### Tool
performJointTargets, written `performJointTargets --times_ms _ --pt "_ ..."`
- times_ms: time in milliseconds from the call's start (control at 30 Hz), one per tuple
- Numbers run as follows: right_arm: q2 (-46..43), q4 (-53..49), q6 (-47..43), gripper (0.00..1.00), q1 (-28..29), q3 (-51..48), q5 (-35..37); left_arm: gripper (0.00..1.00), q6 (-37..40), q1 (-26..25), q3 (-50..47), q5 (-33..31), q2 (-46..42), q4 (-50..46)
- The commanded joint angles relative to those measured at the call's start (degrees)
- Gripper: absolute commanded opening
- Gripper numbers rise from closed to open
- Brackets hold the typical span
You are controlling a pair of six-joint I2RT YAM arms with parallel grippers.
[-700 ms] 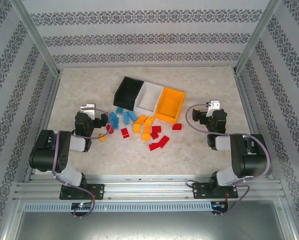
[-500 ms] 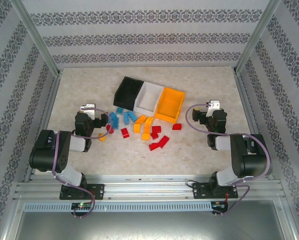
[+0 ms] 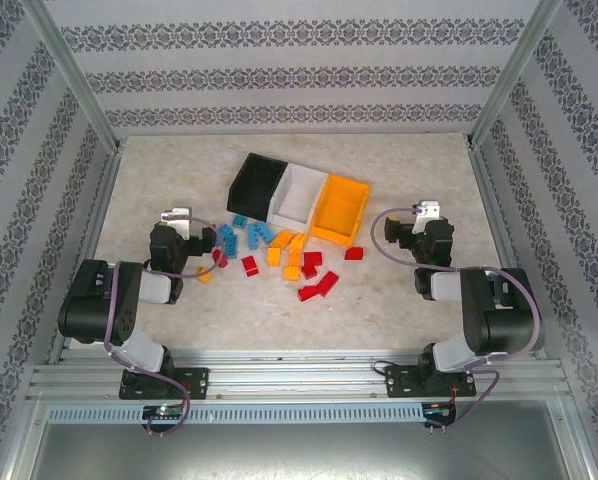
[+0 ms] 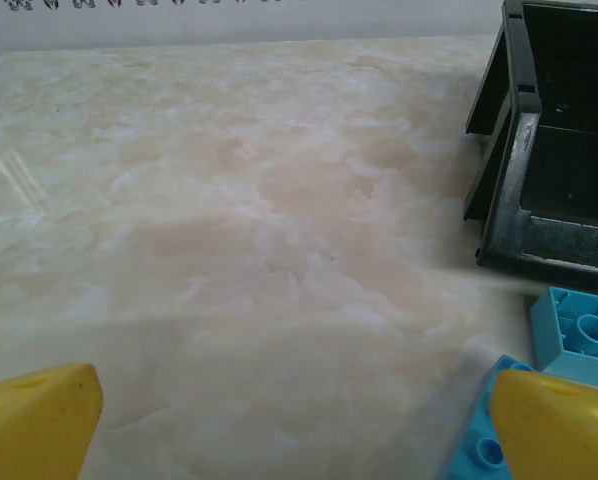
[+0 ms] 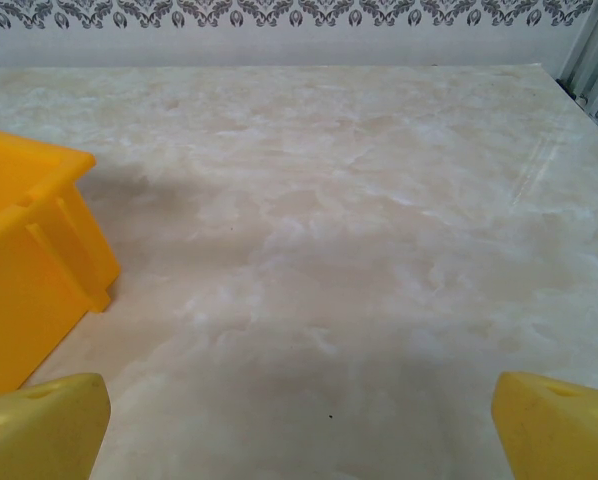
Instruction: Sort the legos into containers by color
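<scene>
Left tool (image 4: pixel 299 425) and right tool (image 5: pixel 299 430) gape wide, holding nothing. Between them the legos (image 3: pixel 279 262) — small red, light-blue and orange-yellow bricks — lie scattered on the tabletop (image 3: pixel 379 305). Just behind, black bin (image 3: pixel 257 185), white bin (image 3: pixel 301 195) and orange bin (image 3: pixel 341 210) stand in a row, seemingly touching.

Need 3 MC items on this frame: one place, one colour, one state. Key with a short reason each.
1. Which bin is in the middle of the row?
A) black B) white C) orange
2. What colour are the bricks nearest the black bin?
A) red B) light blue C) orange-yellow
3. The left gripper is:
A) open, holding nothing B) shut on a red brick C) shut on a bin wall

Key:
1 B, the white bin sits between the black bin and the orange bin.
2 B, light blue bricks lie at its near corner.
3 A, its fingertips stand wide apart over bare table.
</scene>
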Motion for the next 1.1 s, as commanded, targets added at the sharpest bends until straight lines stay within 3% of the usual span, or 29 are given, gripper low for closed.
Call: performJointTargets --times_ms 0,467,567,833,933,1067 --pt "0.2 0.8 0.5 0.98 0.0 0.8 -1.2 1.00 1.0 0.6 0.8 1.2 -0.2 -0.4" --pt "0.2 0.9 0.5 0.98 0.0 0.7 -1.2 1.00 1.0 0.6 0.8 1.1 -0.2 -0.2" --pt "0.2 0.9 0.6 0.98 0.0 0.8 -1.2 1.00 -0.5 0.6 1.4 -3.2 -0.2 -1.3" --pt "0.0 0.4 0.8 0.98 -0.4 1.0 -1.6 1.00 -0.7 0.6 1.4 -3.6 -0.2 -1.3" --pt "-2.2 -4.1 1.8 0.98 -0.4 2.5 0.9 1.00 -1.0 0.6 1.1 -4.5 -1.2 -1.3" --pt "-8.9 -17.9 2.9 0.98 -0.2 7.2 4.8 1.00 -3.1 0.6 4.8 -10.6 -8.4 -14.2"
